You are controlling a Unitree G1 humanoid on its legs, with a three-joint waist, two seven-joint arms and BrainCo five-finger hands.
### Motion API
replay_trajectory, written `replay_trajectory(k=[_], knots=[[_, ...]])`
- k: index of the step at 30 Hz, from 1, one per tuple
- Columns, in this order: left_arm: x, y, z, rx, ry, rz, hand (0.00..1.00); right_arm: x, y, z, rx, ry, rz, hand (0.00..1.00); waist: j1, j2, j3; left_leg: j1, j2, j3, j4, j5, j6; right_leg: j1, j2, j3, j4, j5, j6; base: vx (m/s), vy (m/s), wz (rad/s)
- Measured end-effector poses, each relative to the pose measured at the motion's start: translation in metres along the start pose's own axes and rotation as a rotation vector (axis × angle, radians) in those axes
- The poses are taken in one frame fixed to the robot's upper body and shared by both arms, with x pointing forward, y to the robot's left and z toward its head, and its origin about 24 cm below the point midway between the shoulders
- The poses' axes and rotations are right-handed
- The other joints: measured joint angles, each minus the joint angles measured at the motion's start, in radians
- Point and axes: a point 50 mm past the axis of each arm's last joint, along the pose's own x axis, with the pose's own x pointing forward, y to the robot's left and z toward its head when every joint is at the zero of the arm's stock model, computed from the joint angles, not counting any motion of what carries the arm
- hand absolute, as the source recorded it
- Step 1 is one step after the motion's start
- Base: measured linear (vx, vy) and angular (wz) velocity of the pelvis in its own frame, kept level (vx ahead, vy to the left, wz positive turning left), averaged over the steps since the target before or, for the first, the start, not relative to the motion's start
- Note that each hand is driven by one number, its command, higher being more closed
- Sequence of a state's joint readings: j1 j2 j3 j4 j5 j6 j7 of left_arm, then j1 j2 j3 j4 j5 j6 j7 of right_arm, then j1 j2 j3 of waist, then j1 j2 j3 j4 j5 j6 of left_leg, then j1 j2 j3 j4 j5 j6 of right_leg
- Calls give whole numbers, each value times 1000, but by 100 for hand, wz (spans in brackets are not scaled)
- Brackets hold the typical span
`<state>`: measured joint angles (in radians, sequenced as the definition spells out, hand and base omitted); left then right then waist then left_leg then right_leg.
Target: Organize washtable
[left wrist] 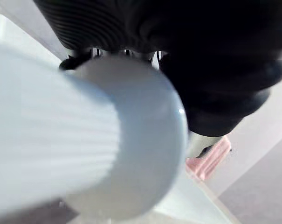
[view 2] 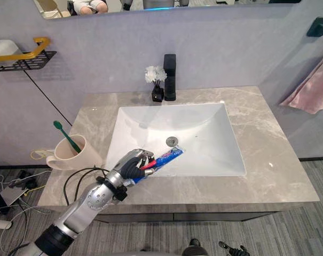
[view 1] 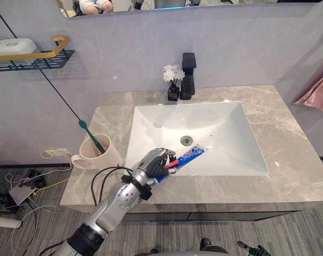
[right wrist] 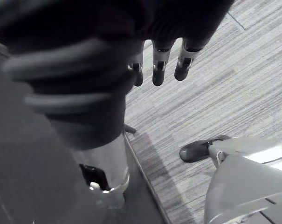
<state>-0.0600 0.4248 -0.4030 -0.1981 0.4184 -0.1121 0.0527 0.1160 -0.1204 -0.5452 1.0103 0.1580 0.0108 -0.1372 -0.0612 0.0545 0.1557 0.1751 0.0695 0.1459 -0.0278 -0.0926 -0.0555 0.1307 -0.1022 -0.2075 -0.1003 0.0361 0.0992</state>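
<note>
Toothpaste tube (view 1: 189,156): blue body, red stripe, white patches. Flat crimped end toward the drain, other end back through the fist. Print on tube too small to read.

Location: lower centre of the eye views, over front-left rim of white sink (view 1: 150,120). Clamped in left hand (view 1: 155,163), fingers and thumb curled round it.

Left of frame on marble countertop (view 1: 292,144): beige mug (view 1: 100,154) with green toothbrush (view 1: 92,134) leaning in it, well apart from the tube. Top centre, behind the basin: black faucet (view 1: 188,74), just beside it small black vase of white flowers (view 1: 173,73). Upper left: wall shelf (view 1: 36,60) with yellow rail. Right edge: pink towel (view 1: 317,93).

Left wrist view: white ribbed cap end of tube in close-up against the dark hand cover; towel past it, lower right.

Right wrist view: right hand (right wrist: 158,65) at top centre above grey striped floor, fingers straight and slack, nothing in them.
</note>
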Motion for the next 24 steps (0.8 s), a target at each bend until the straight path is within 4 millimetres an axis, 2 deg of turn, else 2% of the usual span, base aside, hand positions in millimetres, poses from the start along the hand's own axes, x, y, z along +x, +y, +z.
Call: replay_trajectory(k=[3,7,13,15,17,18,20,24], knots=[[3,15,10,-33,-36,110,100,-3,-10,5,60,-44,-55,0,19,-7,-4,-4,-1,26,11,0,0,-14,1,29,0,8,-1,-35,-3,-25],[-1,22,16,-61,-43,196,100,-7,-22,19,123,-124,-120,0,19,-11,-5,8,0,52,12,-2,2,-15,4,55,0,15,-3,-50,-8,-21],[-10,30,20,-90,-38,272,100,-21,-36,65,114,-351,-197,0,22,-26,-18,9,9,101,43,-30,5,-25,12,101,0,28,-5,-63,-9,-23],[-10,38,28,-94,-65,317,100,-33,-37,91,85,-467,-216,0,20,-35,-23,6,9,110,44,-30,5,-33,13,107,1,32,-5,-38,-19,-14],[-10,41,32,-104,-80,343,100,-43,-43,108,73,-547,-251,0,21,-38,-26,10,11,118,44,-31,4,-33,15,114,1,32,-4,-13,-14,-11],[-10,44,36,-109,-94,362,100,-58,-51,127,61,-647,-287,0,21,-40,-30,10,13,122,44,-33,3,-35,17,117,1,32,-4,0,-15,-11],[-10,45,39,-118,-105,376,100,-77,-61,146,58,-757,-336,0,23,-42,-43,8,18,133,44,-35,0,-48,22,126,12,32,-3,13,-19,-14],[-11,48,40,-124,-101,394,100,-115,-73,177,67,-956,-420,0,21,-52,-56,12,29,147,47,-40,-8,-55,30,130,21,31,-2,6,-29,-14]])
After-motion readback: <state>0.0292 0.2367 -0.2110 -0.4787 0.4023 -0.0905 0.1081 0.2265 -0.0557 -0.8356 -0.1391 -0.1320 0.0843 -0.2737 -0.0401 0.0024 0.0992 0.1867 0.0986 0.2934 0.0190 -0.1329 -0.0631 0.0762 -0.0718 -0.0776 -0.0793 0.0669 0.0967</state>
